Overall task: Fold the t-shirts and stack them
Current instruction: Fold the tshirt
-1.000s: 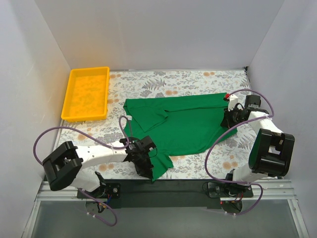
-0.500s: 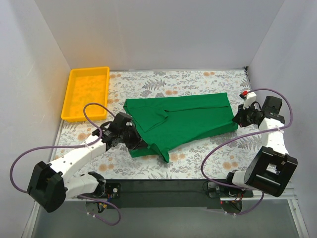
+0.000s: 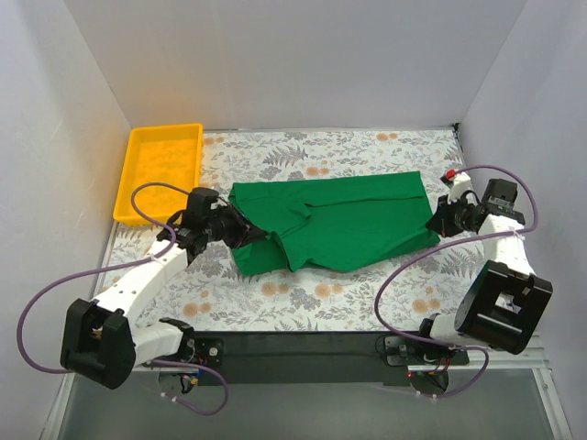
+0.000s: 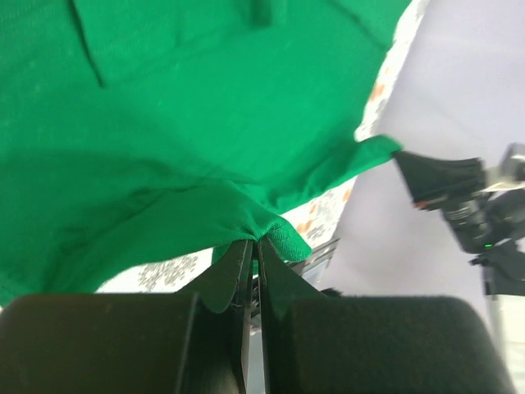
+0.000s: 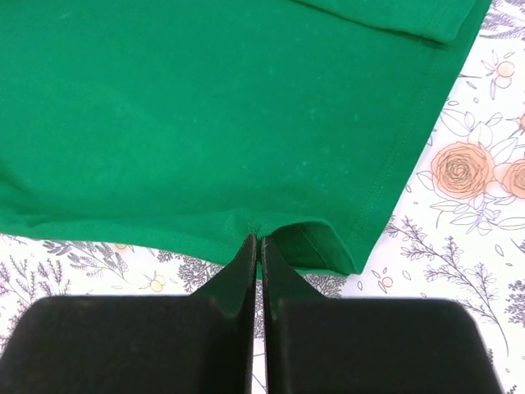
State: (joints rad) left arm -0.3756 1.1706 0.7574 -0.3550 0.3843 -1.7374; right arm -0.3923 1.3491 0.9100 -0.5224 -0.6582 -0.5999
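A bright green t-shirt lies stretched across the middle of the floral table, partly folded, one sleeve flap on top. My left gripper is shut on the shirt's left edge; in the left wrist view the fabric bunches between the closed jaws at the gripper. My right gripper is shut on the shirt's right edge; in the right wrist view the hem is pinched between the jaws at the gripper. The shirt lies mostly on the table between the two.
A yellow plastic tray stands at the back left with nothing in it. White walls enclose the table on three sides. The right arm's base stands near the front right. Purple cables loop off both arms.
My left gripper has carried the shirt's front corner from the near edge up and left, over the shirt. My right gripper has barely moved and still holds the shirt's right edge.
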